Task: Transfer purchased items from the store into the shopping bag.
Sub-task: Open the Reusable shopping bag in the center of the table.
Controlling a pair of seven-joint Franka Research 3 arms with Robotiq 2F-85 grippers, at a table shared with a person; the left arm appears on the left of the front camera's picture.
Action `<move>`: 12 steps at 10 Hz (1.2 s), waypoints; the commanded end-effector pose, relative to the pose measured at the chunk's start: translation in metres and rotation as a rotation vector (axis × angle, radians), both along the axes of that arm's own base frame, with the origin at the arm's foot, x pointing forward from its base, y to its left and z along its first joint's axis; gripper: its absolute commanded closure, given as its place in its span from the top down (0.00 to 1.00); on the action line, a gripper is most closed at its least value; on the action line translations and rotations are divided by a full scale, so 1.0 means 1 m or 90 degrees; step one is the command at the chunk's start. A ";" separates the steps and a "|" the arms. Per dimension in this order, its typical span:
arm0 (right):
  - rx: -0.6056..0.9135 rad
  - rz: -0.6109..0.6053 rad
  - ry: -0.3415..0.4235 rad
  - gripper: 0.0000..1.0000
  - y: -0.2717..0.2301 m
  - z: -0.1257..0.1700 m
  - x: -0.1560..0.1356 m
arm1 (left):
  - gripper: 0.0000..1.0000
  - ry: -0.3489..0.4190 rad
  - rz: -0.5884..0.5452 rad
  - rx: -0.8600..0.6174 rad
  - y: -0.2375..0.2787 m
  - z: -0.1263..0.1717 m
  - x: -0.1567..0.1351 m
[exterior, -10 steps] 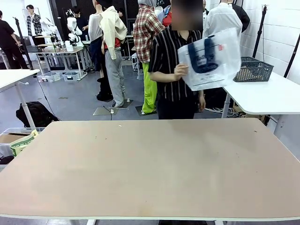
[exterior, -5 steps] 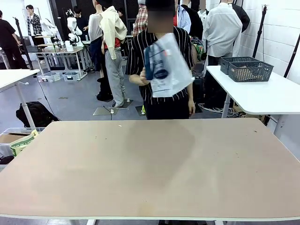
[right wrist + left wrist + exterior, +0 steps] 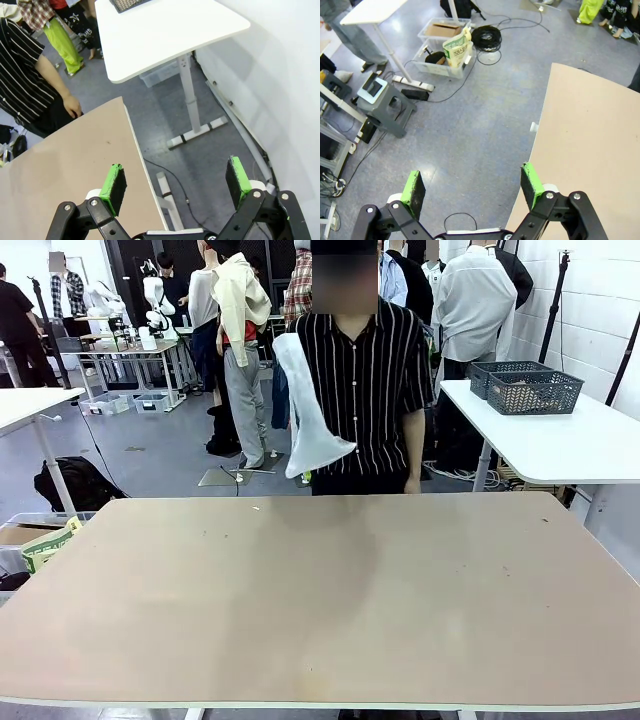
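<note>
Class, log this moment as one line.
shopping bag: held by person | store: on side table | left pincer: open, empty | right pincer: open, empty

jaws: black links, green pads (image 3: 413, 187) | person (image 3: 365, 380): black striped short-sleeved shirt

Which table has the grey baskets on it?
The white table to the robot's right, beside the person; the baskets sit near its far edge, not on the beige table.

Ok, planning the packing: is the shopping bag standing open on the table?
No: the shopping bag hangs limp beside the person, clear of the table.
</note>
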State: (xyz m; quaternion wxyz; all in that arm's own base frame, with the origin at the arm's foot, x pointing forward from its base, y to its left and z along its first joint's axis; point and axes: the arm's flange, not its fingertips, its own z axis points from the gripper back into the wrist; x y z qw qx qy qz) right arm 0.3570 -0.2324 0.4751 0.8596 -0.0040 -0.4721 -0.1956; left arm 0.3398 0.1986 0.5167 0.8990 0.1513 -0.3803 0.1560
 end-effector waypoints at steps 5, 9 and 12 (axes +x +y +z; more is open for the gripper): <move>-0.004 0.003 0.008 1.00 0.001 0.003 -0.001 | 1.00 0.005 -0.006 0.010 0.001 0.001 -0.001; -0.004 0.003 0.008 1.00 0.001 0.003 -0.001 | 1.00 0.005 -0.006 0.010 0.001 0.001 -0.001; -0.004 0.003 0.008 1.00 0.001 0.003 -0.001 | 1.00 0.005 -0.006 0.010 0.001 0.001 -0.001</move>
